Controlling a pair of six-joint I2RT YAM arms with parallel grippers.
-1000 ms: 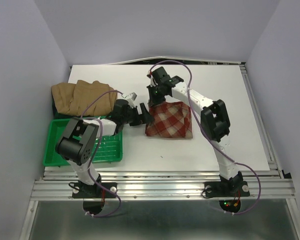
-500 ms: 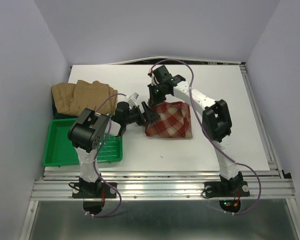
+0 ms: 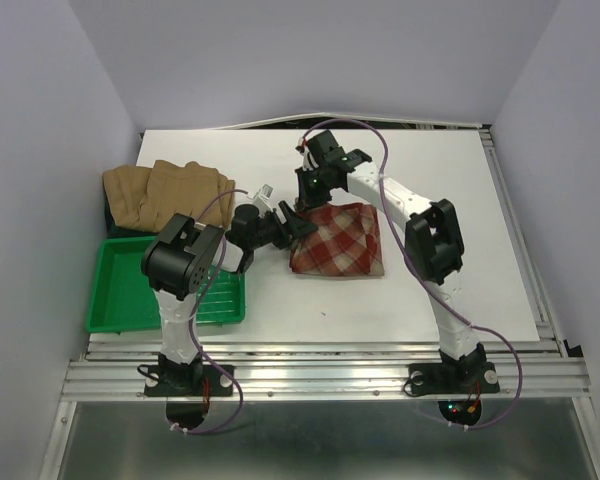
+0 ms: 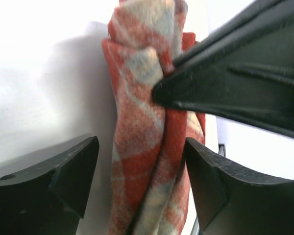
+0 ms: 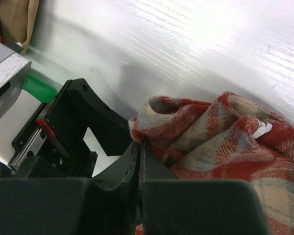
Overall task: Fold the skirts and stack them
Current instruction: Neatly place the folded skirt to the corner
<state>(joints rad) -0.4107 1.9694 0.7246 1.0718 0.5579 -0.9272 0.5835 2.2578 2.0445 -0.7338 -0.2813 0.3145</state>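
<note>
Top view: white bench (image 3: 480, 200). Plaid skirt (image 3: 340, 242), red and cream, folded to a rough square, lies near the bench's middle, apart from the other cloth. Tan skirts (image 3: 165, 192) are heaped together at the far left corner, just beyond the tray (image 3: 115, 295), which is green, ribbed and at the near left edge. Left claw (image 3: 298, 222) reaches rightward from over the tray to the plaid skirt's left edge. Right claw (image 3: 306, 200) comes down on the same edge at its far corner, the two claws just beside each other. Left wrist view: plaid skirt (image 4: 137, 112) stands as a bunched upright fold between the two fingers (image 4: 49, 181) of the left claw (image 4: 141, 152). The fingers are spread, one on either side of the fold. The finger on the right of the picture touches the cloth; the other has a sliver of bench beside it. A black finger of the right claw enters from the upper right and presses into the fold higher up. Right wrist view: right claw (image 5: 138, 152) is pressed together, pinching the raised edge of the plaid skirt (image 5: 210, 142) between its tips. The cloth rises in a hump at the pinch and spreads away to the right. Left claw's black body sits just left of the pinch, low over the bench. Tray (image 5: 36, 85) and a strip of tan skirts (image 5: 12, 17) show at the upper left.
</note>
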